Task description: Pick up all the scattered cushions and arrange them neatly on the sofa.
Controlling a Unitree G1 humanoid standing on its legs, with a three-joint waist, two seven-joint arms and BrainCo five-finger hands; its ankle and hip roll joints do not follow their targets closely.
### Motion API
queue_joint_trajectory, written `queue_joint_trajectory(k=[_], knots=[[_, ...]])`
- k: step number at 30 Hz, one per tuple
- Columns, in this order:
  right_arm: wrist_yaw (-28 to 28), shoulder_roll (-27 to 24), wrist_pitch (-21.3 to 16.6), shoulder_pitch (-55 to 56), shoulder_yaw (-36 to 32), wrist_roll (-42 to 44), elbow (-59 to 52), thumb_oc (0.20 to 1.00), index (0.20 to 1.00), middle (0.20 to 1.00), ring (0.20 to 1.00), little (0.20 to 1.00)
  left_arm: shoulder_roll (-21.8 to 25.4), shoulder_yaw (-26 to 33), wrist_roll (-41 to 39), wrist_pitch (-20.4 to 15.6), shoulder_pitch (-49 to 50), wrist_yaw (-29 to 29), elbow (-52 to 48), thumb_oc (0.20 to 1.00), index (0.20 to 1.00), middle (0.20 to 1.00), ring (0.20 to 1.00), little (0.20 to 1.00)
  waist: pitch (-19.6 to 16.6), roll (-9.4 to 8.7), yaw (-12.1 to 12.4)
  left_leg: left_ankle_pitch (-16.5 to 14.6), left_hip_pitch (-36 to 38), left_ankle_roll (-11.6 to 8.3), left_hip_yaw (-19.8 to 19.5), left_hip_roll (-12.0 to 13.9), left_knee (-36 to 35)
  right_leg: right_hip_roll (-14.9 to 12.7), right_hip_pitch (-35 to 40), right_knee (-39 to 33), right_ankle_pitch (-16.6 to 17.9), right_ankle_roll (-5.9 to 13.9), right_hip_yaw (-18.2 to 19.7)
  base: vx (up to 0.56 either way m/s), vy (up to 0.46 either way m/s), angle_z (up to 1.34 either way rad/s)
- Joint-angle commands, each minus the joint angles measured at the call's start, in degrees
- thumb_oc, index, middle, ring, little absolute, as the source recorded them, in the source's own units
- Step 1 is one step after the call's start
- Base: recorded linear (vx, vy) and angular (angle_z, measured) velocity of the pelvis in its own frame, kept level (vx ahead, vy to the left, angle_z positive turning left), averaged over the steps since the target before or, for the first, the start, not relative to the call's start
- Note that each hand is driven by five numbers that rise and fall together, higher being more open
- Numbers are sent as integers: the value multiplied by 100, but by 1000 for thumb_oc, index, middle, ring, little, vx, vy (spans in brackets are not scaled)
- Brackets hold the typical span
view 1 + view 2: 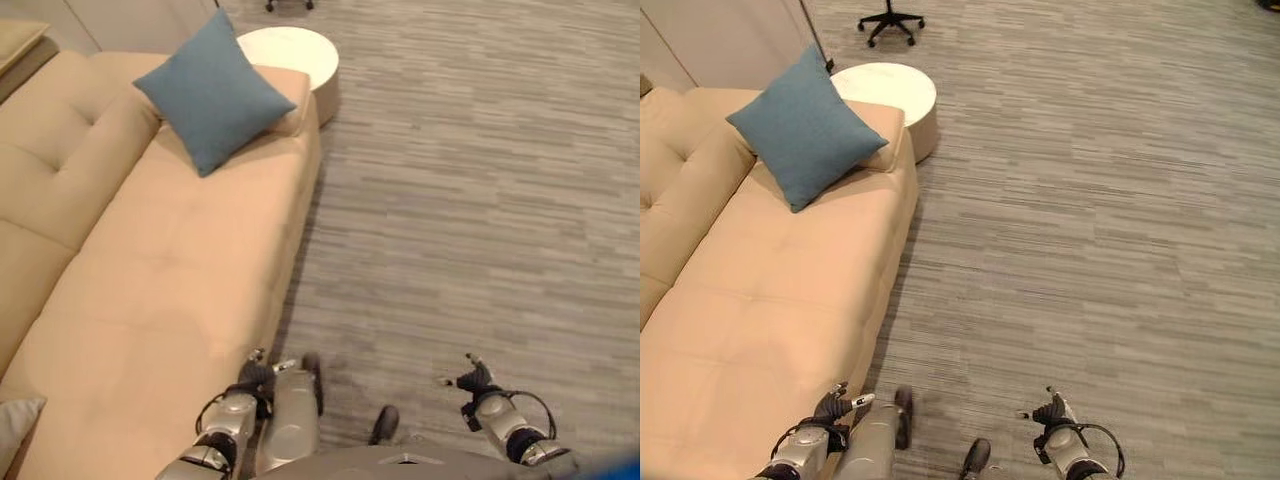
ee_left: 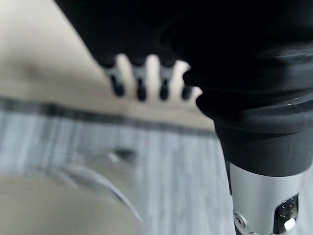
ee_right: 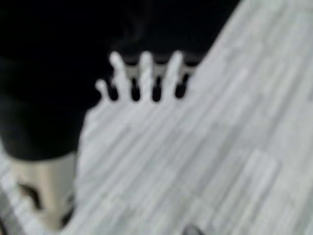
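Observation:
A blue cushion [image 1: 215, 90] stands tilted on the far end of the beige sofa [image 1: 170, 290], leaning against its armrest. The corner of a pale grey cushion [image 1: 14, 422] lies on the sofa seat at the near left edge. My left hand [image 1: 254, 377] hangs low beside the sofa's front edge with its fingers [image 2: 141, 77] straight and nothing in it. Over the carpet to the right, my right hand [image 1: 475, 383] is also open and holds nothing, its fingers [image 3: 145, 73] spread in a row.
A round white side table [image 1: 298, 55] stands just past the sofa's far armrest. A black office chair base [image 1: 890, 22] sits further back. Grey striped carpet [image 1: 470, 200] spreads to the right of the sofa.

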Motion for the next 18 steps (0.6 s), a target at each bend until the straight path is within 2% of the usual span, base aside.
queue_joint_trajectory(k=[1, 2, 3, 4, 6, 7, 8, 9, 10, 11, 12, 13, 14, 15, 16, 17, 18], knots=[[-89, -17, -57, 63, -56, -93, -102, 1000, 1000, 1000, 1000, 1000, 83, 36, -32, -50, 25, 157, 185, 1000, 1000, 1000, 1000, 1000, -58, -145, 226, 318, 387, 137, -119, -205, 80, 50, -52, 132, -10, 751, 397, 467, 144, -31], [-104, 41, -82, 106, -32, -128, -119, 1000, 1000, 1000, 1000, 1000, 157, 130, -15, -45, 114, 178, 173, 1000, 1000, 1000, 1000, 1000, -109, -273, 273, 243, 454, 256, -266, -364, 328, -6, -61, 446, -97, 760, 454, 431, 120, -23], [51, -331, -119, -64, -296, 162, 109, 1000, 1000, 1000, 1000, 1000, 258, 192, 34, -34, 124, 52, 168, 1000, 1000, 1000, 1000, 1000, -120, -379, 359, 153, 476, 285, -339, -425, 461, -17, -74, 682, -123, 805, 453, 327, 84, 1], [52, -332, -121, -67, -297, 162, 111, 1000, 1000, 1000, 1000, 1000, 257, 192, 34, -34, 121, 52, 168, 1000, 1000, 1000, 1000, 1000, -116, -378, 362, 148, 477, 285, -337, -424, 467, -18, -74, 687, -125, 806, 455, 213, 19, -13], [165, -347, -242, -34, -293, 219, 105, 1000, 1000, 1000, 1000, 1000, 322, 233, 43, -23, 144, -14, 65, 1000, 1000, 1000, 1000, 1000, -116, -515, 449, -57, 614, 378, -356, -458, 549, -99, -225, 1382, -71, 977, 508, 216, 79, -17], [228, -293, -224, -42, -246, 179, 106, 1000, 1000, 1000, 1000, 1000, 374, 216, 64, -6, 124, -53, 27, 1000, 1000, 1000, 1000, 1000, -102, -560, 418, -213, 717, 455, -344, -468, 598, -220, -437, 1842, 127, 1153, 510, 147, 87, 0], [228, -294, -224, -42, -246, 179, 106, 1000, 1000, 1000, 1000, 1000, 374, 216, 64, -6, 124, -53, 27, 1000, 1000, 1000, 1000, 1000, -105, -560, 417, -212, 713, 455, -345, -467, 599, -220, -440, 1843, 127, 1153, 510, 271, 219, 17], [309, -203, -206, -170, -217, 138, 69, 1000, 1000, 1000, 1000, 1000, 432, 107, 105, 6, 46, -57, -101, 1000, 1000, 1000, 1000, 1000, -11, -436, 278, -468, 995, 616, -370, -461, 644, -440, -1126, 3265, 822, 1481, 541, 183, 168, 20], [309, -204, -206, -171, -217, 138, 69, 1000, 1000, 1000, 1000, 1000, 431, 106, 105, 6, 44, -57, -101, 1000, 1000, 1000, 1000, 1000, -26, -430, 277, -459, 979, 614, -373, -453, 640, -430, -1139, 3253, 835, 1478, 539, 286, 188, 20], [826, -581, 27, -308, -464, 426, 357, 1000, 1000, 1000, 1000, 1000, 596, 116, 169, 29, 18, -173, -41, 1000, 1000, 1000, 1000, 1000, -10, -400, 231, -511, 1156, 631, -416, -438, 588, -492, -1332, 3517, 927, 1482, 518, 330, 51, 26], [435, -441, -190, -325, -276, 128, 290, 1000, 1000, 1000, 1000, 1000, 587, 48, 147, -14, 3, -141, -82, 1000, 1000, 1000, 1000, 1000, -16, -292, 232, -553, 1412, 667, -605, -513, 423, -583, -1509, 3216, 689, 1310, 322, 435, 60, 9], [418, -417, -110, -323, -214, 135, 391, 1000, 1000, 1000, 1000, 1000, 520, 19, 170, -30, 56, -123, -65, 1000, 1000, 1000, 1000, 1000, -18, -259, 229, -610, 1528, 656, -620, -539, 378, -632, -1513, 2893, 513, 1221, 289, 330, 38, 20], [418, -418, -110, -325, -214, 135, 392, 1000, 1000, 1000, 1000, 1000, 519, 19, 170, -30, 56, -123, -65, 1000, 1000, 1000, 1000, 1000, -27, -254, 222, -599, 1517, 653, -628, -533, 373, -623, -1514, 2873, 527, 1215, 278, 315, 19, 19], [568, -327, -47, -186, -345, 436, 365, 1000, 1000, 1000, 1000, 1000, 457, 46, 126, -14, -36, -154, -28, 1000, 1000, 1000, 1000, 1000, -25, -206, 114, -709, 1728, 656, -709, -629, 316, -652, -1589, 2149, 381, 1061, 413, 331, 1, 45], [455, -299, -257, -150, -375, 471, 284, 1000, 1000, 1000, 1000, 1000, 418, 30, 163, -40, -7, -180, -2, 1000, 1000, 1000, 1000, 1000, -47, -175, 80, -741, 1814, 645, -834, -696, 283, -615, -1685, 1748, 412, 1031, 609, 562, -38, 64], [462, -370, -49, -125, -288, 302, 281, 1000, 1000, 1000, 1000, 1000, 314, 33, 162, -57, -71, -172, 167, 1000, 1000, 1000, 1000, 1000, -27, -171, -109, -835, 2024, 596, -1086, -783, 222, -548, -1877, 1076, 681, 1115, 1243, 435, -85, 82], [441, -376, -72, -154, -279, 293, 233, 1000, 1000, 1000, 1000, 1000, 303, 0, 158, -52, -100, -185, 172, 1000, 1000, 1000, 1000, 1000, -31, -192, -132, -855, 2081, 592, -1198, -816, 202, -553, -1957, 1004, 783, 1130, 1348, 409, -117, 114]])
